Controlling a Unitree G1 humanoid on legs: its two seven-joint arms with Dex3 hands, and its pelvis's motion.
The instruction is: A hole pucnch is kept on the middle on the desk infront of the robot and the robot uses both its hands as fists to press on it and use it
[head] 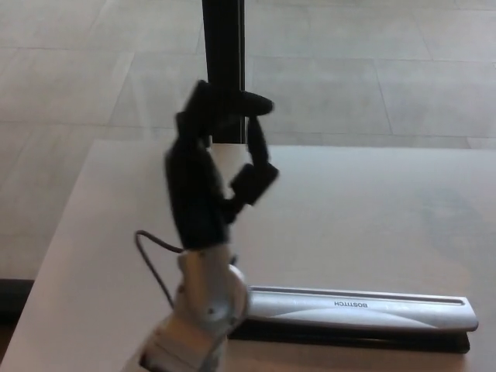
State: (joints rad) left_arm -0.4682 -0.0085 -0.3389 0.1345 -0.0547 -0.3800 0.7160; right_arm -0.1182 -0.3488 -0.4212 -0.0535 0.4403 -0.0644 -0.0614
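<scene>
A long silver hole punch (364,308) with a black base lies flat on the pale desk (349,209), near the front edge, its lever printed with a brand name. My left hand (211,174) is raised high above the desk, up and to the left of the punch's left end, not touching it. Its fingers (246,101) curl over toward the thumb with nothing held between them. The silver wrist (208,298) covers the punch's left end. My right hand does not show.
A black vertical post (223,66) stands behind the desk's far edge. Tiled floor (372,77) lies beyond and to the left. A thin black cable (151,263) loops beside my left wrist.
</scene>
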